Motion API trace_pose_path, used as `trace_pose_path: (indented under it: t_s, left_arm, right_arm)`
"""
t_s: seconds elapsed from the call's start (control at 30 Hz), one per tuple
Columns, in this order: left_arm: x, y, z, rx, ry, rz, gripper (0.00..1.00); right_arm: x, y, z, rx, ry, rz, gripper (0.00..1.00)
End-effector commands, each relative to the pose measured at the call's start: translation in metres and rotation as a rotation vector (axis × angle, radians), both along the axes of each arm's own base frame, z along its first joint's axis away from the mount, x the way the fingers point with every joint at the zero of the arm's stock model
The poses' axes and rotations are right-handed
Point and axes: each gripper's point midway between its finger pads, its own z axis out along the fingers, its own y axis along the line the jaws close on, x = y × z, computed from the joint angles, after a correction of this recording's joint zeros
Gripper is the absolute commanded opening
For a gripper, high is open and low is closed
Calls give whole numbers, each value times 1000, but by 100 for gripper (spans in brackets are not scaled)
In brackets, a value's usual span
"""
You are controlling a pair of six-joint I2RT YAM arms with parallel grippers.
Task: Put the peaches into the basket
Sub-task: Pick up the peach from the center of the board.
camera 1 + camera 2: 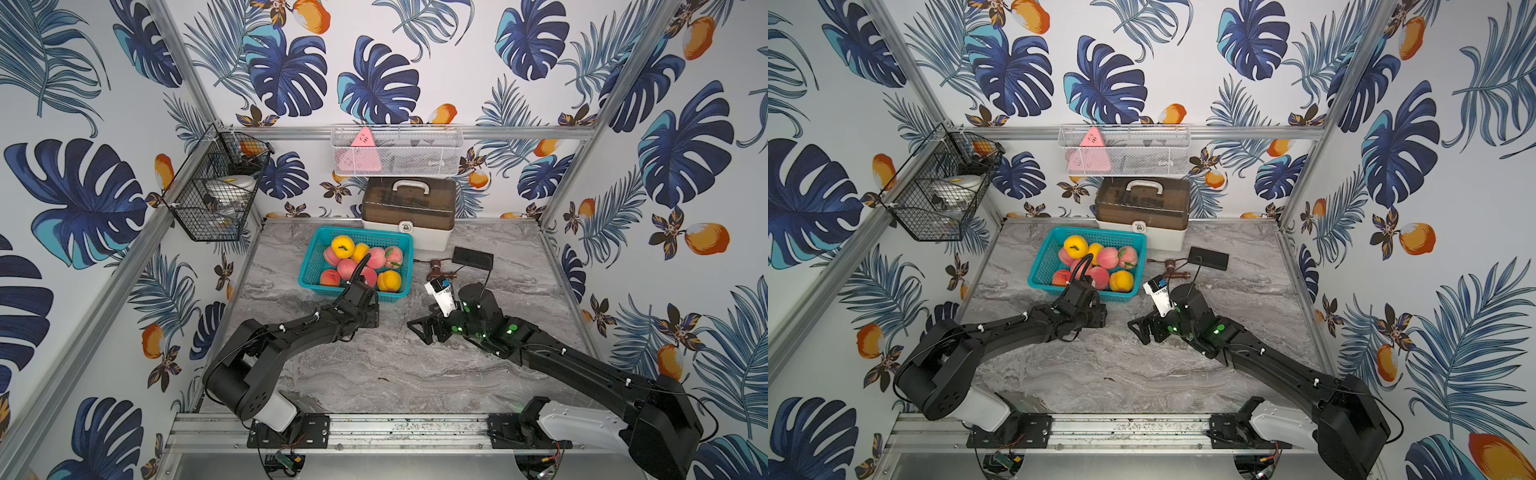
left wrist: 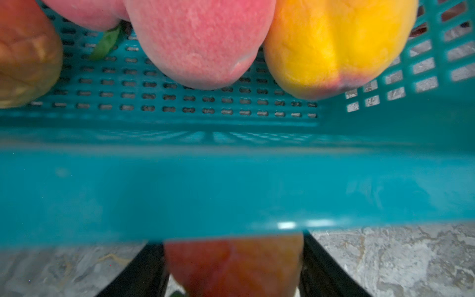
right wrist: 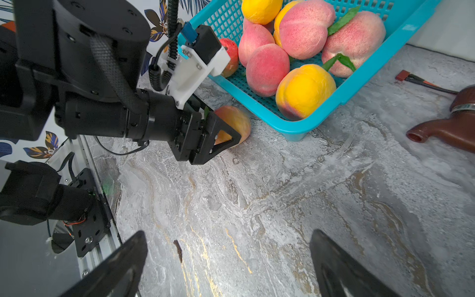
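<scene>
Between left claw [image 2: 232,280] jaws, peach [image 3: 235,118]

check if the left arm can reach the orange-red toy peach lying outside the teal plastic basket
Probably yes: its jaws press both sides of the orange-red toy peach, outside the teal plastic lattice basket; nothing intervenes.

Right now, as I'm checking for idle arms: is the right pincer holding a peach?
No, the right pincer stands wide open and holds nothing.
</scene>
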Motion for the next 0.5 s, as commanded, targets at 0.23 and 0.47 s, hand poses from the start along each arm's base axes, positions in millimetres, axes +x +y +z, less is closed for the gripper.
trace_pose_path:
  t_s: [0.23, 0.47]
  left_arm:
    - [-17, -11, 14, -1, -4, -17, 69]
    - [-45, -18, 17, -5, 18, -41, 70]
  right_arm:
    - [-1, 1, 10, 49, -22, 1, 100]
    - [-3, 0, 10, 45, -16, 2, 100]
